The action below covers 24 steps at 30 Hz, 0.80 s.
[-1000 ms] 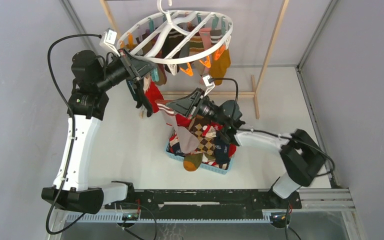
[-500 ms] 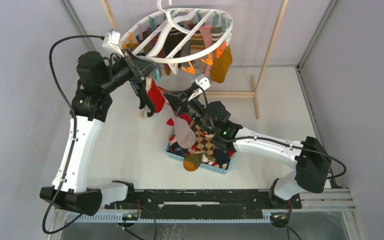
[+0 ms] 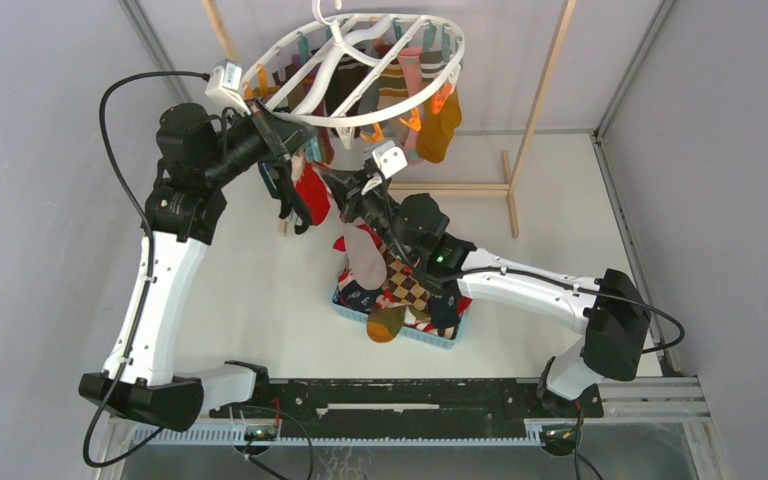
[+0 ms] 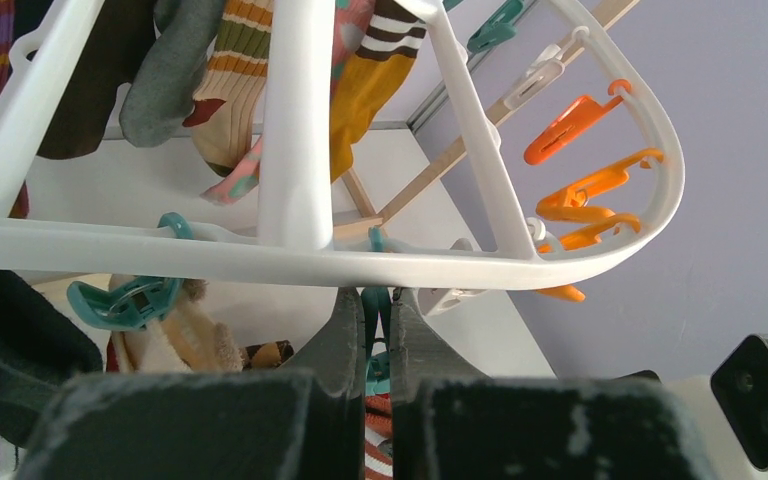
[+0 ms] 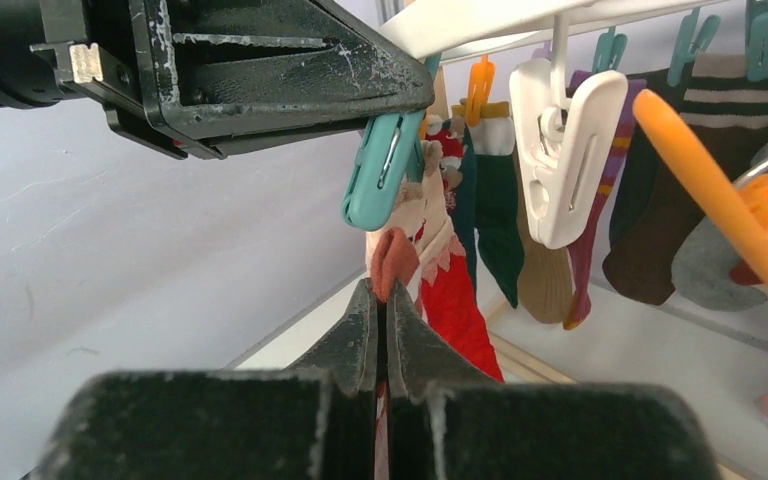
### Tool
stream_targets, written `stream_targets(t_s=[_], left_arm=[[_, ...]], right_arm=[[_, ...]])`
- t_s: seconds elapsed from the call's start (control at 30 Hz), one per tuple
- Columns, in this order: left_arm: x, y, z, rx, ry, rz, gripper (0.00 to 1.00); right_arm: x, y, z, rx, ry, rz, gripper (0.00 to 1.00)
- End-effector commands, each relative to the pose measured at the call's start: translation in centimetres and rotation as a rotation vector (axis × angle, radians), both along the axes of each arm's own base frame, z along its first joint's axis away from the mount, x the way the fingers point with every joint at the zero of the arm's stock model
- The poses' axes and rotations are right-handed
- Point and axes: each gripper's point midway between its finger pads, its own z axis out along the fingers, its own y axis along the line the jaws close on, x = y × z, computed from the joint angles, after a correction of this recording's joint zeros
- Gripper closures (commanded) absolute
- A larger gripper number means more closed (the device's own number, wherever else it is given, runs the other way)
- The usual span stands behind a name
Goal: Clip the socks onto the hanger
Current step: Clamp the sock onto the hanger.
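Over the last second the right arm has swung up and to the left. It has carried the right gripper (image 3: 340, 188) from above the light-blue plastic basket (image 3: 438, 338) to just under the near rim of the large oval white plastic hanger (image 3: 457, 50). In the last half second it has only crept a little further that way. The left arm and left gripper (image 3: 298, 138) sit where they were half a second ago, at the ring's near-left edge.

The left gripper's fingers (image 4: 345, 330) are almost together, pinching the top of a teal plastic clip (image 4: 376, 305) that dangles from the hanger's rim. The right gripper's jaws are pressed tight on one end of a limp pinkish-white fabric sock (image 3: 365, 262), and the rest of it hangs down over the assorted loose socks (image 3: 415, 290) heaped in the basket. In the right wrist view the pinched sock end stands just below the teal clip's lower end, near it but apart. Whether that clip's mouth is open cannot be told. A white plastic clip (image 5: 565, 160) hangs just beside it. A mustard sock (image 3: 440, 125) and other clipped socks hang round the ring.
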Motion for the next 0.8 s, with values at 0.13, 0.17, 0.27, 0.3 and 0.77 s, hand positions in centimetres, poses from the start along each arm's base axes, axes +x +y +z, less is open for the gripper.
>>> stream_targets(t_s=[0.13,0.17,0.27,0.3,0.77], left_arm=[[-1.0,0.6,0.0,0.017,0.011,0.025,1.00],[-1.0,0.6,0.0,0.018,0.012,0.027,1.00],[-1.0,0.7,-0.1,0.020,0.008,0.032,1.00],[-0.9,0.7,-0.1,0.022,0.006,0.035,1.00],[-0.8,0.7,-0.5,0.039,0.002,0.042,1.00]], right_arm=[[-0.6,-0.4,3.5,0.046,-0.050,0.000,1.00],[-0.7,-0.5,3.5,0.046,-0.051,0.000,1.00],[-0.9,-0.6,3.7,0.045,-0.050,0.003,1.00],[-0.9,-0.6,3.7,0.046,-0.050,0.002,1.00],[-1.4,-1.7,5.5,0.091,-0.068,-0.011,1.00]])
